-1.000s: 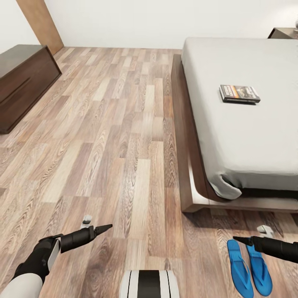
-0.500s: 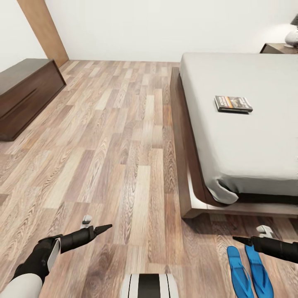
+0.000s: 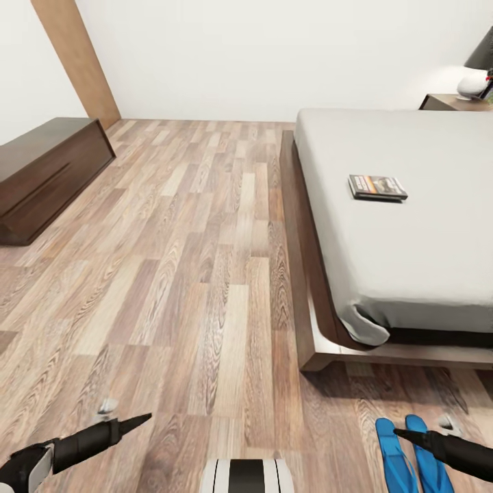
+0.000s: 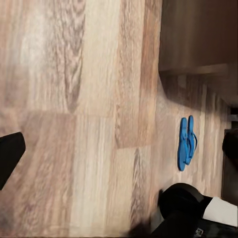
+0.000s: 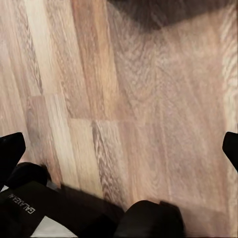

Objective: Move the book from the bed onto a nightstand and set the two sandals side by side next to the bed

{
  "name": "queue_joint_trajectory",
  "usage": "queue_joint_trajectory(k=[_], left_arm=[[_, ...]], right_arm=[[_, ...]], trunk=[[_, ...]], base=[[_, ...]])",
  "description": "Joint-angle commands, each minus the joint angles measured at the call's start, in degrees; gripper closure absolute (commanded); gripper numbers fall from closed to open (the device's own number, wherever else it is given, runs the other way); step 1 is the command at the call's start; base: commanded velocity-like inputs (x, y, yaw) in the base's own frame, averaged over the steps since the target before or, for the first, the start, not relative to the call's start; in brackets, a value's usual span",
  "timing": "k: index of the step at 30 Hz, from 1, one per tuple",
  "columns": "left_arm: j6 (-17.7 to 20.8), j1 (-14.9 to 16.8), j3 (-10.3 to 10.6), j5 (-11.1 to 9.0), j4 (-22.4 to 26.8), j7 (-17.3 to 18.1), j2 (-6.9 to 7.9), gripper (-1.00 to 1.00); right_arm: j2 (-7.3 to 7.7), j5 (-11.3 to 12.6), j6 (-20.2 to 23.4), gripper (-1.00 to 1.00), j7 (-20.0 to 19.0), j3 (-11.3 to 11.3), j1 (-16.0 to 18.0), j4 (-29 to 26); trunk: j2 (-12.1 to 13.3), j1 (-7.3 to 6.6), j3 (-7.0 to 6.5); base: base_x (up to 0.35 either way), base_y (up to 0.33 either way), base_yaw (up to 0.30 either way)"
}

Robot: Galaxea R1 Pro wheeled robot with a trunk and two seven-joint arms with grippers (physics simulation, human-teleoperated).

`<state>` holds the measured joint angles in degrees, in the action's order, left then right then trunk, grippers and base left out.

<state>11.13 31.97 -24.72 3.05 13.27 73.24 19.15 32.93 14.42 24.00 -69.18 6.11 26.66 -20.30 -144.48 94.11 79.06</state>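
The right gripper (image 3: 400,431) hovers empty over the plank floor (image 3: 205,274), fingers spread wide in its wrist view. The two sandals (image 3: 411,459) lie paired just beneath it, beside the bed (image 3: 411,260). The book (image 3: 376,187) rests well beyond, on the mattress. The left gripper (image 3: 144,418) hangs empty; its spread is probably wide.

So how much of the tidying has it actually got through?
The two sandals already lie side by side on the floor near the foot corner of the bed, so that part looks done. Nothing is in hand: the left hand and right hand carry nothing. The book is on the mattress, not yet moved to the nightstand.
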Motion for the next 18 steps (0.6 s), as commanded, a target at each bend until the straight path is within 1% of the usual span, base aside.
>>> queue_joint_trajectory(k=[1,4,5,7,9,10,11,13,15,17,18], left_arm=[[-4.2,0.03,-0.61,0.18,-3.71,0.16,1.1,-1.0],[-7.65,0.03,-0.73,-0.33,-6.48,0.07,2.16,-1.0],[-8.73,0.02,-0.75,-0.87,-7.4,-0.15,2.51,-1.0],[-9.26,0.01,-0.76,-1.14,-8.21,-1.51,2.64,-1.0],[-9.59,-0.02,-0.76,-1.3,-9.31,-4.65,2.64,-1.0],[-9.67,-0.02,-0.76,-1.33,-9.55,-5.39,2.64,-1.0],[-9.72,-0.01,-0.76,-1.34,-9.62,-5.65,2.64,-1.0],[-10.18,-0.03,-0.76,-1.38,-9.85,-6.38,2.64,-1.0],[-10.39,-0.05,-0.73,-1.38,-9.92,-6.64,2.58,-1.0],[-10.5,-0.06,-0.71,-1.38,-9.97,-6.8,2.5,-1.0],[-10.59,-0.06,-0.68,-1.33,-10.01,-6.94,2.26,-1.0]], right_arm=[[-0.03,0.21,-1.58,-1.0,-0.64,0.14,0.06,2.08],[-0.1,0.07,-3.21,-1.0,-0.91,0.13,0.06,3.59],[-0.78,0.07,-3.79,-1.0,-0.99,0.13,0.06,4.11],[-1.58,0.08,-5.02,-1.0,-1.02,0.13,0.06,4.33],[-2.17,0.03,-8.27,-1.0,-0.98,0.13,0.06,4.43],[-2.44,0.02,-9.39,-1.0,-0.97,0.13,0.06,4.61],[-2.65,0.01,-9.85,-1.0,-0.96,0.13,0.06,4.82],[-3.77,0.0,-11.15,-1.0,-0.96,0.13,0.06,6.59],[-4.11,-0.02,-11.48,-1.0,-0.92,0.13,0.06,7.51],[-4.28,-0.06,-11.64,-1.0,-0.86,0.08,0.06,8.0],[-4.99,-0.03,-11.84,-1.0,-0.68,0.06,0.06,8.51]], trunk=[[0.0,-0.04,-0.2],[0.04,-0.12,-0.87],[0.05,-0.14,-1.09],[0.08,-0.19,-1.53],[0.11,-0.25,-1.98],[0.12,-0.27,-2.2],[0.13,-0.3,-2.42],[0.16,-0.35,-2.86],[0.19,-0.4,-3.31],[0.19,-0.4,-3.31],[0.19,-0.4,-3.31]], base=[[0.0,0.0,0.0],[0.0,0.0,0.0],[0.0,0.0,0.0],[0.0,0.0,0.0],[0.0,0.0,0.0],[0.0,0.0,0.0],[0.0,0.0,0.0],[0.0,0.0,0.0],[0.0,0.0,0.0],[0.0,0.0,0.0],[0.0,0.0,0.0]])
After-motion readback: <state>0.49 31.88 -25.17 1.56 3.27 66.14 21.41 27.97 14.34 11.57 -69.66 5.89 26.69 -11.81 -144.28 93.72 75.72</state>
